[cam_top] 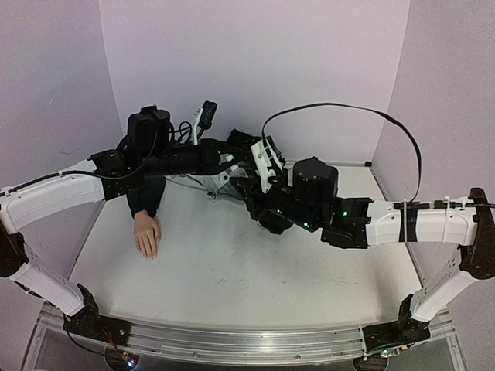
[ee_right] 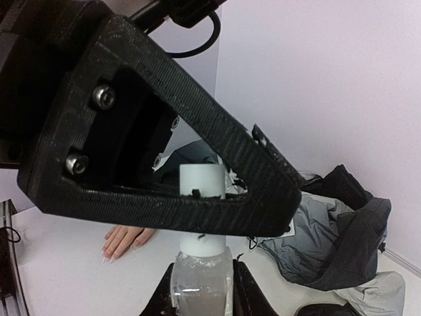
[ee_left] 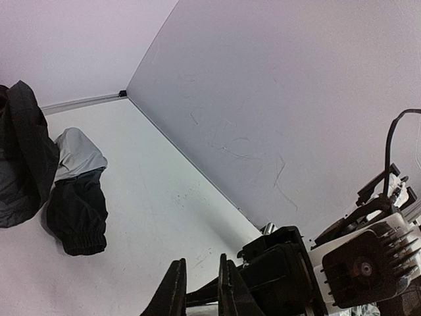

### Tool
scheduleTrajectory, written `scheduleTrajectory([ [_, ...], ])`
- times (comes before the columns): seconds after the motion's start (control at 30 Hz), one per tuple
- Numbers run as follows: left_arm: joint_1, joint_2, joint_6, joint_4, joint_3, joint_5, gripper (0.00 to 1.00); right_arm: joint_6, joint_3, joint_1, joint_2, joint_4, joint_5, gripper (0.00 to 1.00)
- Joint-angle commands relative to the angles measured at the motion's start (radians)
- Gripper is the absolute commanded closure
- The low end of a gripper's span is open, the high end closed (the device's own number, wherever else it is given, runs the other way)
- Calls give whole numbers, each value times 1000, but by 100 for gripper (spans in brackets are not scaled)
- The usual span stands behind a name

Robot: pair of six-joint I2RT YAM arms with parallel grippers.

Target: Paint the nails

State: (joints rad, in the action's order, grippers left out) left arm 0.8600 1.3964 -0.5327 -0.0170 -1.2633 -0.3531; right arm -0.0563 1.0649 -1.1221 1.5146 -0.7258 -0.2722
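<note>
The pale mannequin hand (cam_top: 147, 234) lies palm down at the table's left, its forearm in a black sleeve. In the right wrist view the hand (ee_right: 122, 240) shows long pale nails (ee_right: 105, 258). My right gripper (cam_top: 261, 210) (ee_right: 200, 276) is shut on a small clear glass bottle (ee_right: 200, 293), held upright above the table's middle. My left gripper (cam_top: 261, 189) (ee_left: 198, 263) reaches in from the left, jaws narrowly apart. One of its black fingers (ee_right: 230, 158) lies across the bottle's white cap (ee_right: 202, 181) and seems to clamp it. Both grippers are well right of the hand.
A grey-black jacket (cam_top: 210, 183) (ee_right: 329, 230) is heaped at the back middle of the table, behind both arms; one of its sleeves (ee_left: 75, 197) shows in the left wrist view. Lilac walls close the back and sides. A black cable (cam_top: 348, 108) arcs over the right arm.
</note>
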Motion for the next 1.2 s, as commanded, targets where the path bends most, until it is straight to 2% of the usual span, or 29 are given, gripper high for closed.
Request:
scheduleTrajectory([
  [0.0, 5, -9, 29, 35, -10, -52, 100, 9, 71, -5, 2, -98, -19, 100],
  [0.13, 6, 3, 79, 37, -13, -187, 100, 27, 82, 9, -12, -104, 69, 100],
  [0.23, 7, 15, 148, 37, -24, -352, 100, 84, 76, 66, -47, -108, 288, 100],
  [0.3, 7, 23, 190, 37, -33, -496, 100, 147, 67, 149, -72, -134, 547, 100],
  [0.37, 7, 24, 223, 37, -40, -599, 100, 249, 57, 244, -71, -228, 941, 100],
  [0.43, 7, 28, 246, 37, -50, -687, 100, 426, 39, 286, -43, -468, 1394, 100],
  [0.5, 7, 31, 258, 36, -60, -740, 100, 647, 11, 288, -14, -762, 1519, 100],
  [0.57, 9, 37, 265, 37, -70, -762, 100, 744, 14, 290, 6, -866, 1519, 100],
  [0.67, 7, 40, 270, 37, -76, -734, 100, 742, -14, 294, -6, -868, 1456, 100],
  [0.73, -1, 29, 261, 37, -72, -644, 99, 721, -42, 304, -20, -849, 1400, 100],
  [0.77, -11, 19, 249, 37, -63, -597, 92, 701, -58, 315, -28, -814, 1369, 100],
  [0.8, -27, 6, 234, 37, -52, -547, 78, 665, -75, 323, -38, -759, 1333, 100],
  [0.9, -82, -34, 170, 35, -4, -420, 43, 402, -74, 328, -90, -363, 1113, 100],
  [0.97, -129, -58, 124, 32, 39, -372, 23, 297, -61, 323, -102, -193, 916, 100],
  [1.03, -181, -80, 69, 29, 83, -333, 18, 244, -55, 321, -103, -87, 681, 100],
  [1.17, -241, -117, -19, 25, 144, -240, 17, 160, 0, 253, -52, 89, 258, 100],
])
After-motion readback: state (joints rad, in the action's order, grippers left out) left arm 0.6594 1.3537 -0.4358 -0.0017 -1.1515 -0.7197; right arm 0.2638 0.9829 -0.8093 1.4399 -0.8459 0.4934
